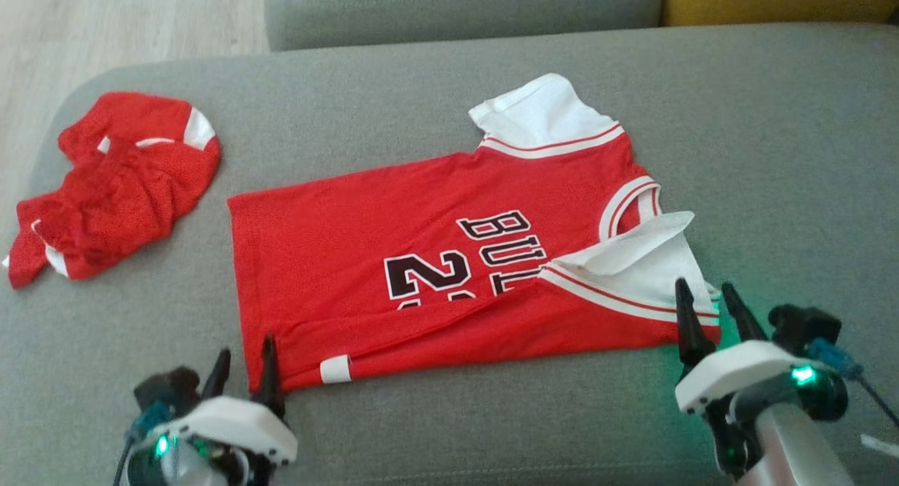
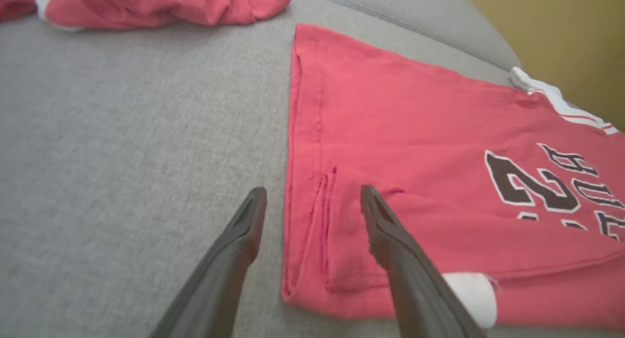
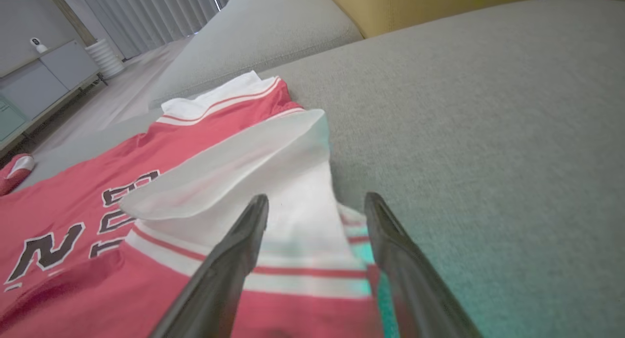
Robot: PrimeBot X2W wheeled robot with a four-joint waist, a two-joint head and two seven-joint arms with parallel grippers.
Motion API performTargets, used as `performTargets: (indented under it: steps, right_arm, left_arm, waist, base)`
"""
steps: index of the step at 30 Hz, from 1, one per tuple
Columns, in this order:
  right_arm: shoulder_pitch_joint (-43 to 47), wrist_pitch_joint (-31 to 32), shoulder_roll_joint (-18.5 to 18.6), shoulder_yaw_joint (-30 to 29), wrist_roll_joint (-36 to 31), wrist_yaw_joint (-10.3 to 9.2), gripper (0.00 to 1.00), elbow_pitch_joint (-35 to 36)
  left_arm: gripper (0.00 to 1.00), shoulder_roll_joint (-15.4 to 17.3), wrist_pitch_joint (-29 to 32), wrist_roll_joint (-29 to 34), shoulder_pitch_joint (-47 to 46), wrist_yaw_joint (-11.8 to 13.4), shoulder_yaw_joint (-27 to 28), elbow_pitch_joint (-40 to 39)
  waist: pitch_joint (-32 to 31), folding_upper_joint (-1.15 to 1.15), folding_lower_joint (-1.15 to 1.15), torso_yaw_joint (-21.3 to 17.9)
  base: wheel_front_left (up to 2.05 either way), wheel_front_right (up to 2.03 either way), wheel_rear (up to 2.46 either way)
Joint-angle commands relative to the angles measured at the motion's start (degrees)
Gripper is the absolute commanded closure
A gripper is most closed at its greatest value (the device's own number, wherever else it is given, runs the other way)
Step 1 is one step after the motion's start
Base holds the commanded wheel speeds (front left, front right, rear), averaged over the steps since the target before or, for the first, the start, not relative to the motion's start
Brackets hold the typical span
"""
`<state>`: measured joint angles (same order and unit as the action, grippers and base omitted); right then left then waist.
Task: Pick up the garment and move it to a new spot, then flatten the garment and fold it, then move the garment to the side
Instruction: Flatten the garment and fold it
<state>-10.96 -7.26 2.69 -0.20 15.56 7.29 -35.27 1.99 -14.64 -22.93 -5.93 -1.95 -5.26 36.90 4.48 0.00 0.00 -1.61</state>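
The garment [image 1: 421,261] is a red jersey with white sleeves and dark lettering, spread on the grey sofa seat [image 1: 772,156]. Its near long edge is folded up over the front, and the near white sleeve [image 1: 632,258] lies on the chest. My left gripper [image 1: 246,363] stands open over the folded hem corner [image 2: 317,240], one finger on the cloth side and one over bare cushion, holding nothing. At the sleeve end my right gripper [image 1: 709,307] is open too, fingers spread just above the white sleeve [image 3: 293,201] and striped trim.
A second red and white garment [image 1: 112,187] lies crumpled at the sofa's far left, also seen as a crumpled red cloth [image 2: 146,6]. The grey backrest [image 1: 456,8] and a yellow cushion [image 1: 772,1] run along the far side. Pale floor [image 1: 105,29] lies beyond the left edge.
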Motion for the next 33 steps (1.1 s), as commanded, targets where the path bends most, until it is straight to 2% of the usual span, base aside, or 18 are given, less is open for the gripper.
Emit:
performTargets:
  steps: [1,7,14,17,25,33]
  right_arm:
    - [-2.5,-0.8,0.2,1.2,-0.2,0.20,0.00,2.9]
    - [-7.2,-0.1,0.2,1.7,-1.6,0.20,0.00,6.6]
    - [-14.8,2.6,0.2,4.3,-3.3,0.20,0.00,8.8]
    - [-17.8,3.1,0.2,5.7,-3.2,0.20,0.00,9.2]
    - [-23.4,3.2,0.2,8.9,-3.5,0.20,0.00,9.1]
    - [-26.1,2.5,0.2,9.8,-3.4,0.20,0.00,7.7]
  left_arm:
    - [0.00,0.9,-0.4,1.5,-3.8,0.4,1.6,-2.8]
    - [0.00,4.0,0.4,4.2,-12.3,-0.3,1.7,-3.4]
    - [0.00,11.2,10.5,5.9,-25.9,-3.3,-0.7,1.2]
    - [0.00,13.1,15.2,5.5,-30.0,-4.2,-1.7,3.7]
    - [0.00,15.8,21.6,2.4,-36.9,-5.4,-4.7,9.1]
    - [0.00,17.5,24.0,-1.5,-38.8,-5.5,-9.4,11.3]
  waist:
    - [1.2,0.00,0.00,0.2]
    - [4.3,0.00,0.00,0.3]
    - [8.8,0.00,0.00,-0.6]
    - [10.8,0.00,0.00,-1.2]
    - [15.2,0.00,0.00,-2.4]
    - [17.1,0.00,0.00,-2.9]
  base:
    - [0.00,0.00,0.00]
    - [0.00,0.00,0.00]
    - [0.00,0.00,0.00]
    - [0.00,0.00,0.00]
    - [0.00,0.00,0.00]
    - [0.00,0.00,0.00]
